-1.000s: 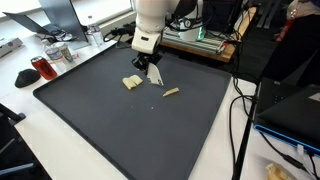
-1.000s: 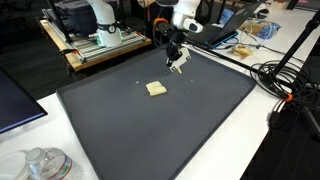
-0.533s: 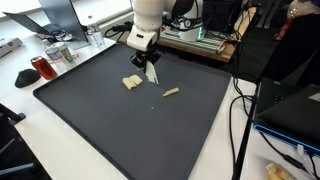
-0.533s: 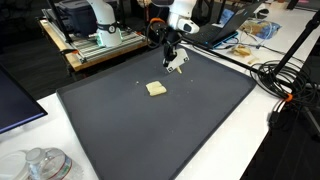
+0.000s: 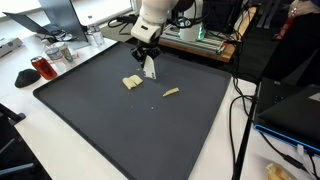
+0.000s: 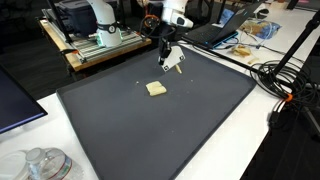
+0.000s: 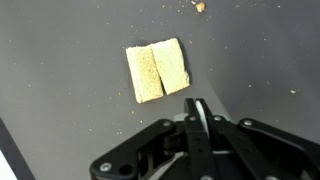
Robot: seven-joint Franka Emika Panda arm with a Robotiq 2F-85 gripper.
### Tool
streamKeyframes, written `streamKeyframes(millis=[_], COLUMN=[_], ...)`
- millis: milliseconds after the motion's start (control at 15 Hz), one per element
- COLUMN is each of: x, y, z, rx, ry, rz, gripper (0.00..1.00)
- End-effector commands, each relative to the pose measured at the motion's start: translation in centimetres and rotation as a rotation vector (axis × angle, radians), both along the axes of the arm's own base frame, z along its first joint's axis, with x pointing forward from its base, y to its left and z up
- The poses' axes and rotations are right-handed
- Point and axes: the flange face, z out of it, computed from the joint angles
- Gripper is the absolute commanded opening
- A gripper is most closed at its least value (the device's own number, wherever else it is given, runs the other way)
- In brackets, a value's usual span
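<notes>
A flat tan slab cut into two pieces [image 7: 158, 70] lies on the black mat [image 5: 120, 130]; it also shows in both exterior views [image 5: 131, 82] [image 6: 155, 89]. A thin tan strip [image 5: 171, 92] lies apart from it on the mat. My gripper [image 7: 198, 108] hangs a little above the mat, beside the slab and not touching it. It is shut on a thin white blade-like piece [image 5: 149, 68] [image 6: 172, 62] that points down from the fingers. In the wrist view only the white edge shows between the pressed fingers.
A small crumb [image 7: 199, 6] lies past the slab. A red drink can [image 5: 42, 67] and a glass jar [image 5: 60, 52] stand off the mat's corner. Cables [image 5: 240, 120] run along one side, and a metal frame [image 6: 95, 45] stands behind the mat.
The gripper has moved only a little, carrying the white piece. The slab and the strip have not moved.
</notes>
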Motion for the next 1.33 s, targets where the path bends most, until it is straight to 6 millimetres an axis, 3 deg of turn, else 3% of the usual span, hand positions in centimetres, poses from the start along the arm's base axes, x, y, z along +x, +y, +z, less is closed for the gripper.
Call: streamKeyframes(millis=[0, 467, 800, 1267], x=[-2.5, -5.0, -6.5, -8.3], y=[-0.2, -0.5, -1.0, 0.9], z=[0.1, -1.7, -2.2, -3.2], rx=[-0.003, 0.092, 0.04, 0.091], ry=[-0.07, -0.181, -0.275, -0.362], rz=[-0.005, -0.042, -0.06, -0.055], gripper=[0.01, 0.01, 0.01, 0.01])
